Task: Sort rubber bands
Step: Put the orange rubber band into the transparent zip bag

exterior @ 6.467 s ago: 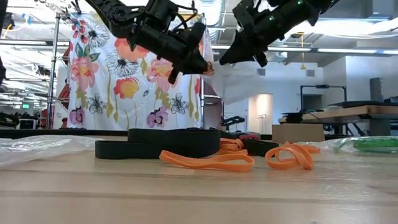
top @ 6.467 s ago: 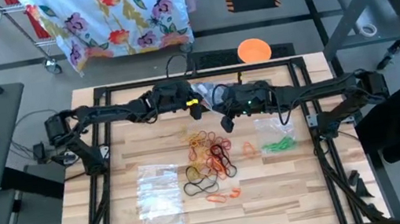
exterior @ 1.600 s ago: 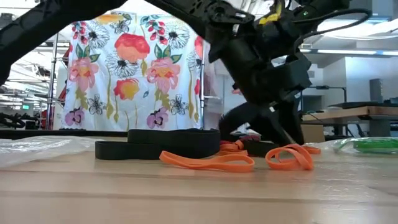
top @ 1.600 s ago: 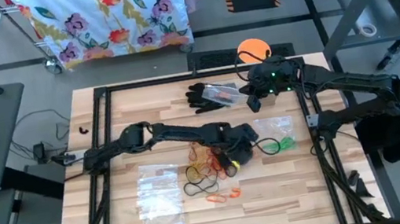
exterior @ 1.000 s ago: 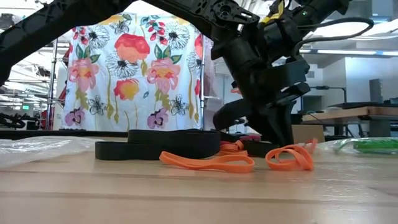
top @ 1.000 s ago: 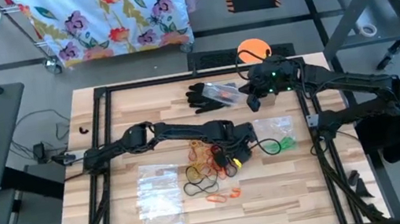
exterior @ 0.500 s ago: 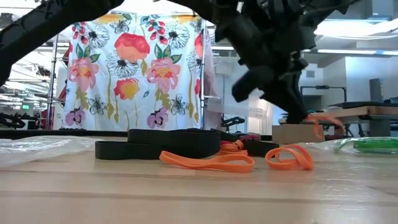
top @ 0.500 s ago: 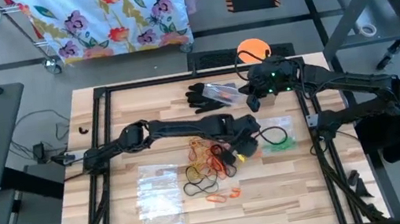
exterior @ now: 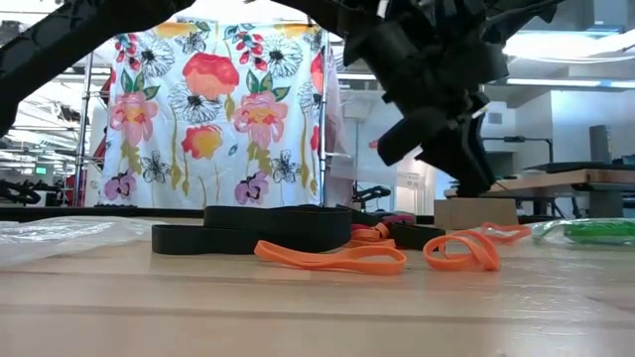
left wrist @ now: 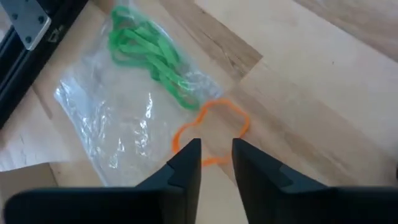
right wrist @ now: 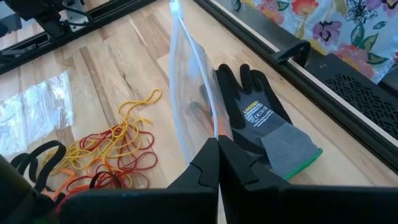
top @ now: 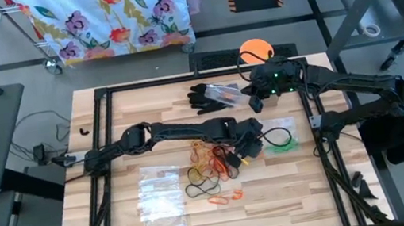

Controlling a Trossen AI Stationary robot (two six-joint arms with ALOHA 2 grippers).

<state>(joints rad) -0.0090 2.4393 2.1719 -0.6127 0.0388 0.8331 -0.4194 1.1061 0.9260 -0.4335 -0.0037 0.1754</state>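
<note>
Mixed pile of rubber bands (top: 211,164) mid-table is the landmark: yellow, red, orange, black loops, too tangled to count. Left gripper (top: 249,148) just right of the pile, fingers (left wrist: 186,163) parted with nothing between them, hovering over one orange band (left wrist: 210,132) lying flat on the wood. That band touches the edge of a clear bag (left wrist: 121,134) right of the pile, which holds a bunch of green bands (left wrist: 149,56). Right gripper (top: 257,103) beyond the pile near the far edge, fingers clenched on a second clear bag (right wrist: 189,102), held upright beside one black glove (right wrist: 261,121). Several overlapping clear bags (top: 160,199) left of the pile. In the low view two orange bands (exterior: 332,256) lie nearest
</note>
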